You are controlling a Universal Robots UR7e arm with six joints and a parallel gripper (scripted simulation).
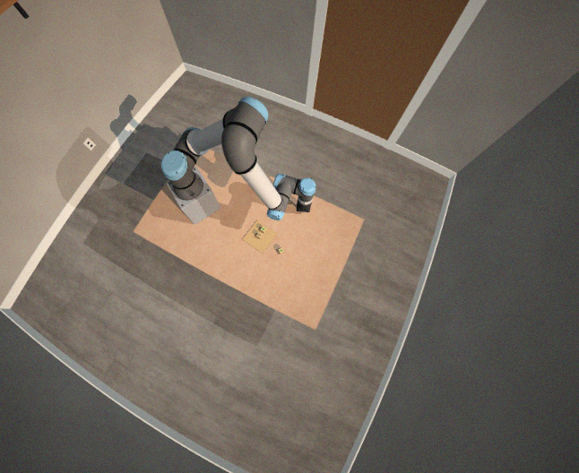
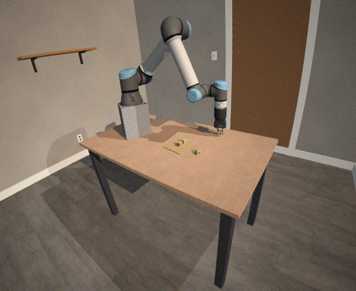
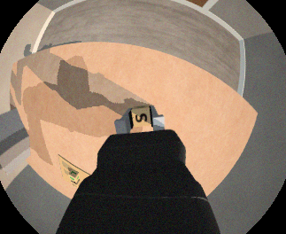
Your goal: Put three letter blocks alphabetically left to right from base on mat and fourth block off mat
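Half open, the claw (image 1: 304, 210) (image 2: 220, 132) (image 3: 142, 113) closely flanks the S block (image 2: 220, 133) (image 3: 141, 117), well apart from the mat (image 1: 262, 245) (image 2: 178, 150) (image 3: 64, 162); I can't tell whether it grips. Two blocks (image 1: 262, 228) (image 2: 184, 141) sit inside the mat's edges, little room between them. Another block (image 1: 280, 250) (image 2: 198, 151) lies just beyond the mat, desk (image 1: 299, 285) (image 2: 215, 178) (image 3: 195, 97) surface separating them.

In the exterior view, the wooden table (image 1: 299, 285) (image 2: 172, 168) (image 3: 199, 89) carries the mat (image 1: 260, 246) (image 2: 178, 150) (image 3: 64, 165) near the frame's middle, one block (image 1: 280, 250) (image 2: 198, 151) just to its right.
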